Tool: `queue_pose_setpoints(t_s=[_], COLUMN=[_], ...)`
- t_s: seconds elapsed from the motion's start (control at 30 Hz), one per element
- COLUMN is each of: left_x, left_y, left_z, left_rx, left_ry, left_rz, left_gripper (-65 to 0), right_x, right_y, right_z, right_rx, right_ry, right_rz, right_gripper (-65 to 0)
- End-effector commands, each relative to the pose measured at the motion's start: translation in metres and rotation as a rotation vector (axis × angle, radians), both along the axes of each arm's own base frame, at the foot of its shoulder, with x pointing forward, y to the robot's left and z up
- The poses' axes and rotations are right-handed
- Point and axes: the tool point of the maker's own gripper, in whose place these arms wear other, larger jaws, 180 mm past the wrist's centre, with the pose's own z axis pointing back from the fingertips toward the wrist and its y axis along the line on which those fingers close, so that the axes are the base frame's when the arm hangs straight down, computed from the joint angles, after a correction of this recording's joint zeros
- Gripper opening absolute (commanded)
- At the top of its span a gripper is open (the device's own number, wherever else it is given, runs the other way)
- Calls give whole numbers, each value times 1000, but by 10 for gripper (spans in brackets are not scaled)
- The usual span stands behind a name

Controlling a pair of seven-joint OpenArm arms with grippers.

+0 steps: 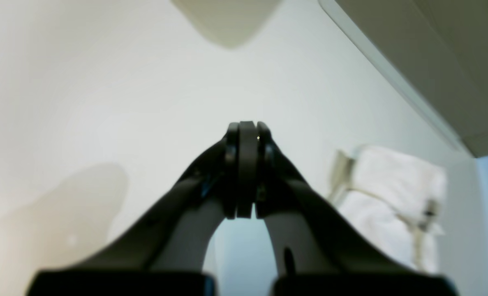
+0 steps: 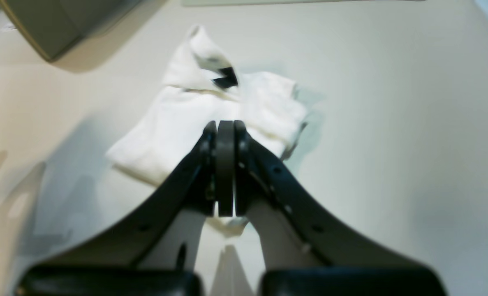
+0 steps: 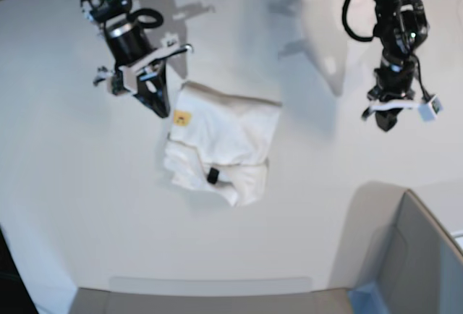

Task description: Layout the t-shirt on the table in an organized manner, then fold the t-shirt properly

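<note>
Folded white t-shirt point(image 3: 221, 142) mid table point(image 3: 304, 205)

One white t-shirt point(image 3: 221, 153) is lying bunched on the desk point(image 3: 304, 205), carrying one small black tag point(image 3: 213, 176) and one small yellow-orange label point(image 3: 181, 118). Two robot arms are hanging over the desk, each ending in one pincer: the right pincer point(image 3: 159, 105) at the scene's left, the left pincer point(image 3: 385, 121) at the scene's right. One grey box-like piece point(image 3: 419, 263) is sitting at the near right corner.
</note>
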Motion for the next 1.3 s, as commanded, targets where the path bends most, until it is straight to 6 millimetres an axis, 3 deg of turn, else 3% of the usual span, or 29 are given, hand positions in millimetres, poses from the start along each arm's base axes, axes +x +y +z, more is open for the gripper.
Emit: queue_pose_setpoints(t_s=[0.0, 0.13, 0.27, 0.5, 0.63, 0.73, 0.8, 0.9, 1.0, 1.1, 1.27], left_x=[-10, -47, -80, -142, -175, -206, -223, -253, -279, -289, -309], left_y=[8, 22, 32, 97, 113, 114, 111, 100, 98, 101, 83], left_z=[2, -19, -22, 3, 10, 6, 5, 0, 0, 4, -6], left_rx=[28, 31, -20, 11, -35, -81, -88, -111, -125, -127, -206], left_ry=[2, 96, 112, 133, 198, 266, 304, 384, 432, 455, 542], left_rz=[14, 49, 22, 161, 209, 251, 243, 224, 261, 282, 270], left_gripper=[-650, -650, -650, -650, -650, -650, -650, -650, -650, -650, -650], right_x=[-7, -40, -80, -145, -176, -195, -196, -212, -244, -279, -355], right_y=[-7, -25, -34, -39, -48, -51, -52, -58, -67, -64, -60], right_z=[7, -6, -22, -33, -36, -32, -31, -49, -75, -91, -118], right_rx=[7, 10, 11, 24, -1, -48, -117, -218, -284, -311, -351], right_ry=[-32, -4, 72, 184, 244, 254, 222, 228, 249, 265, 366], right_rz=[-21, -74, -110, -144, -190, -192, -168, -143, -120, -27, 96], right_gripper=[-650, -650, -650, -650, -650, -650, -650, -650, -650, -650, -650])
